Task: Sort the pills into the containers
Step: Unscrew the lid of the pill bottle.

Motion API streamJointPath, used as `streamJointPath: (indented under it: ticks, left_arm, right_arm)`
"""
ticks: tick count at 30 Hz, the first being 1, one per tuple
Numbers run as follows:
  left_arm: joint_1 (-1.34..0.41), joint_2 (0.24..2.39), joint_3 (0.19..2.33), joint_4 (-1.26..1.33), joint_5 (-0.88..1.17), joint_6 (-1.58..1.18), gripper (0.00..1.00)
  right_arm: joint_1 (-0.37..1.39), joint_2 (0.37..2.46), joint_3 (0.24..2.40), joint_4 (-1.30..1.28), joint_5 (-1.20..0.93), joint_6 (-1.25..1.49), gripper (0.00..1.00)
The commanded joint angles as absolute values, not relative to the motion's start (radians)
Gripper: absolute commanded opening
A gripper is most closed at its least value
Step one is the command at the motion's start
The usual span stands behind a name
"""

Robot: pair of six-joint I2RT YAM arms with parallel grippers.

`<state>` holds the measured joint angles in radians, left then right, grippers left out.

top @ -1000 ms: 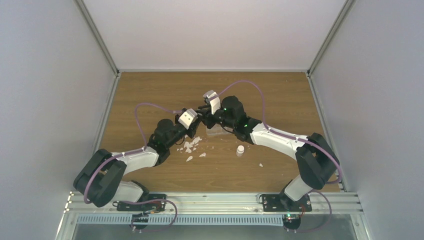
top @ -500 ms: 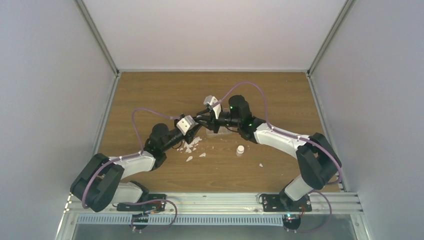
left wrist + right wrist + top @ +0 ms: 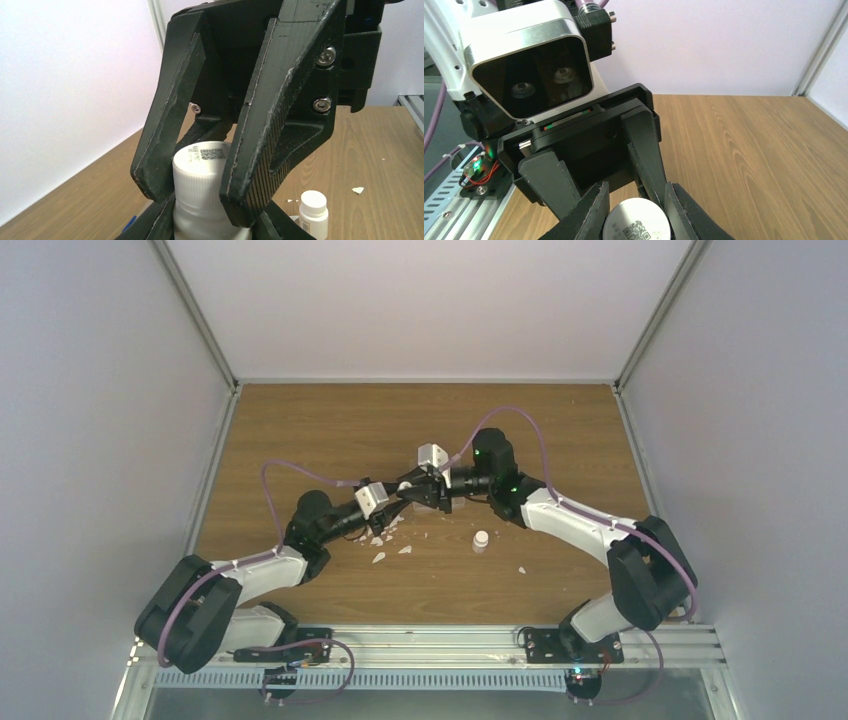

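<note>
Vial cap not yet off; no pills sorted.
Right gripper (image 3: 636,217) is clamped on the cap (image 3: 200,162) of a white vial (image 3: 202,220); left gripper (image 3: 215,230) grips the vial's body, over the clear organiser box (image 3: 432,507) (hardly visible under the arms). No pills in sight, presumably inside the vial. Remaining: uncap, pour, sort. White flakes (image 3: 380,534) and a second vial (image 3: 481,539) lie nearby on the table (image 3: 560,440).

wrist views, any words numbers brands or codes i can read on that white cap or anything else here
No word, brand or number can be read in any view.
Scan code label on the cap of the held vial: a square pattern only, with no legible letters beside it.
Standing vial on the table: any print is too small to tell.
</note>
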<state>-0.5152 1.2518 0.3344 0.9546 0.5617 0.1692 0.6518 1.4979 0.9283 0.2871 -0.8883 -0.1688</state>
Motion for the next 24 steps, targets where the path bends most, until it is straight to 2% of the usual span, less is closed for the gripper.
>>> streamJointPath:
  ticks: [1, 4, 5, 10, 15, 24]
  left_arm:
    - [-0.479, 1.241, 0.319, 0.998, 0.497, 0.181, 0.64]
    - [-0.479, 1.236, 0.316, 0.997, 0.494, 0.181, 0.64]
    - [-0.479, 1.235, 0.315, 0.997, 0.492, 0.182, 0.64]
    - [-0.479, 1.236, 0.315, 0.996, 0.474, 0.183, 0.64]
    - [-0.48, 1.244, 0.316, 0.996, 0.458, 0.186, 0.64]
    - [-0.48, 1.265, 0.324, 0.994, 0.444, 0.193, 0.64]
  right_arm:
    - [0.651, 1.456, 0.913, 0.23, -1.039, -0.213, 0.49]
    - [0.652, 1.462, 0.929, 0.227, -0.988, -0.175, 0.52]
    - [0.653, 1.466, 0.935, 0.227, -0.973, -0.16, 0.57]
    - [0.652, 1.458, 0.933, 0.291, -0.849, -0.039, 0.98]
    - [0.656, 1.455, 0.94, 0.322, -0.732, 0.074, 1.0]
    - [0.668, 1.535, 0.998, 0.333, -0.646, 0.145, 1.0]
